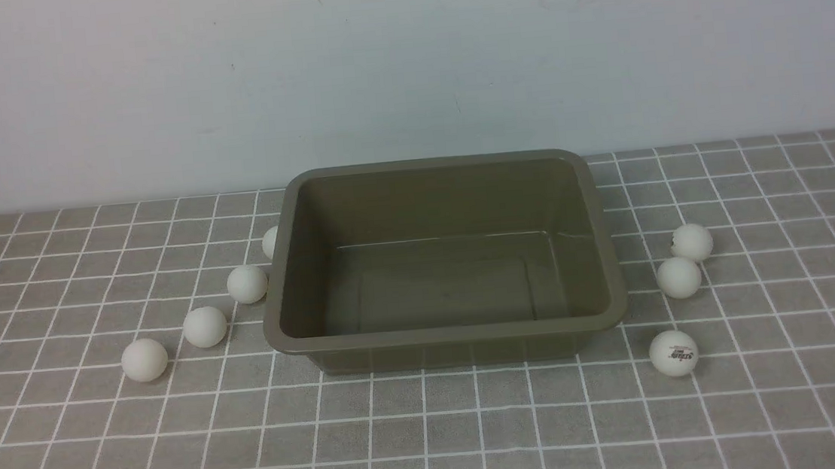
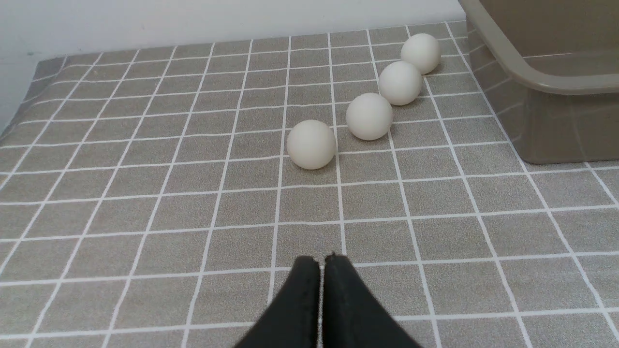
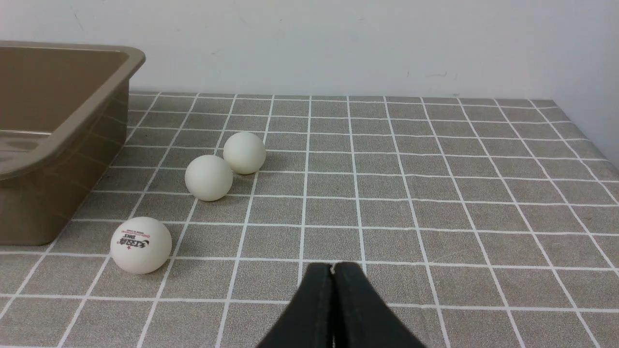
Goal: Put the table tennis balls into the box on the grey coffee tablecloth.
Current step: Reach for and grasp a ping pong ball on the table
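Seven balls to collect, both grippers closed and without load

At left, above the cloth, black left gripper [image 2: 321,273] with tips pressed together, pinching nothing. Farther forward, a slanting row of four small matte white plastic balls: outermost ball [image 1: 144,360], second ball [image 1: 205,327], third ball [image 1: 247,284], and farthest ball [image 1: 275,243], partly hidden by the box rim in the front view. Possible here: a push instead of a grasp, from descending with closed tips; also a knock of finger against rim, from too little room.

In the middle, olive-brown rectangular plastic box [image 1: 447,334], upright, with no ball visible inside, on the grey-brown cloth with white grid [image 1: 406,447]. Possible: a bounce back out, from a release too high; or a shift of the box, from a low crossing over its wall.

At right, white ball with dark logo [image 1: 674,353], then plain white ball [image 1: 679,277] just beside another white ball [image 1: 692,242]; contact between these two, impossible to tell. Possible: rolling away of one, from a finger forced between. Behind, pale wall [image 1: 402,62], limiting the far reach. Black right gripper [image 3: 332,275] also with tips together, empty.
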